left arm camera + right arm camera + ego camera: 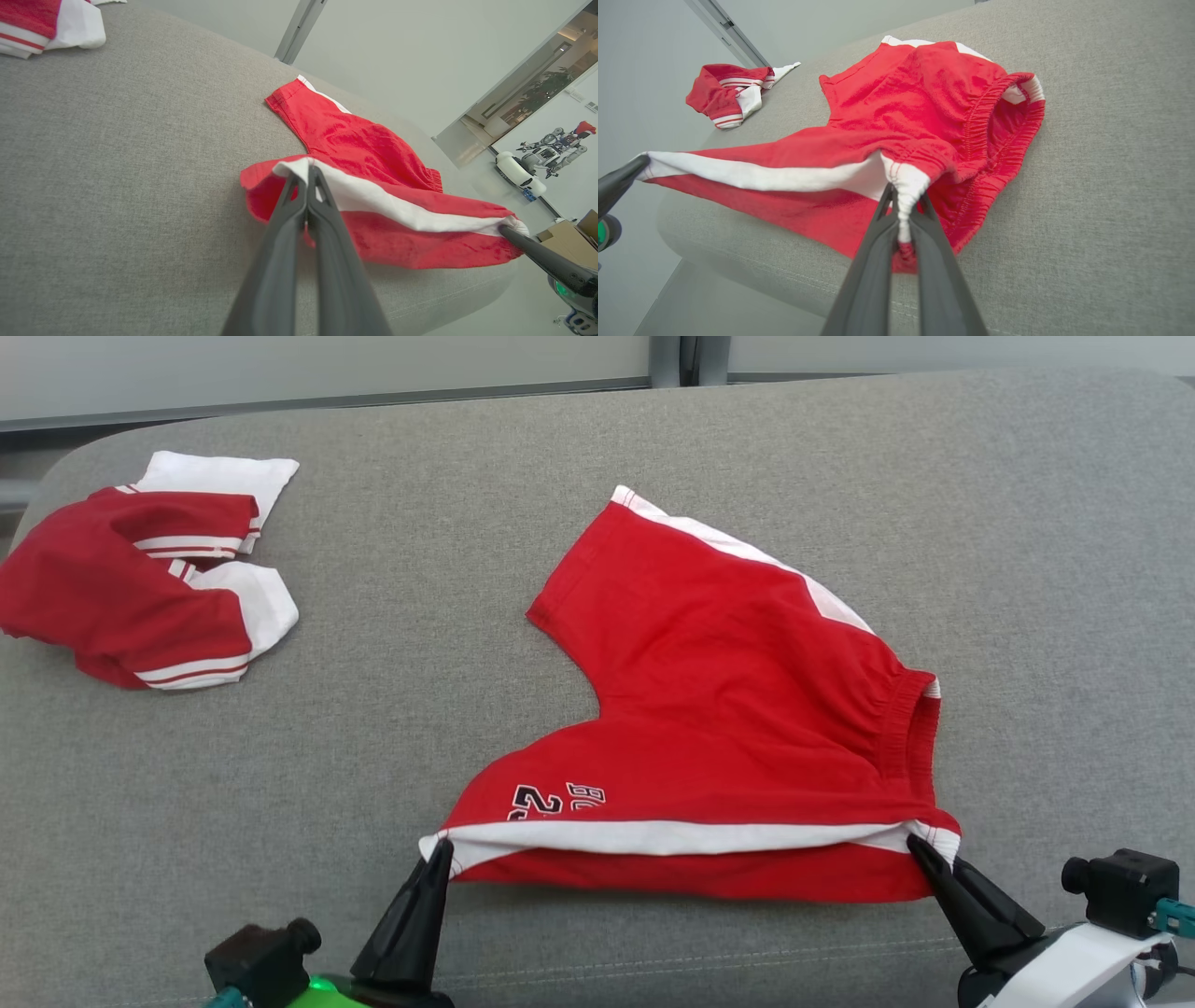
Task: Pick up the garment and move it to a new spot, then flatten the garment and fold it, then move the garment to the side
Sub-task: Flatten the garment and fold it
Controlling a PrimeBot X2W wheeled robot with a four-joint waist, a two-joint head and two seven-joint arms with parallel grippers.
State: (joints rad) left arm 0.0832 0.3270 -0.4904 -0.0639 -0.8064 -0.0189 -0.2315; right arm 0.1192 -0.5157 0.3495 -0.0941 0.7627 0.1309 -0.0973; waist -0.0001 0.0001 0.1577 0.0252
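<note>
Red jersey shorts with a white side stripe [738, 709] lie on the grey woven cushion [840, 476], ahead of both fingertips. Left gripper [441, 846] pinches the stripe's hem end, right gripper [917, 843] its waistband end; that long edge runs straight between them.

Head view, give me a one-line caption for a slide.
The left gripper and right gripper pinch the red shorts by the near white-striped edge on a grey cushion; another red-and-white garment lies far left.
</note>
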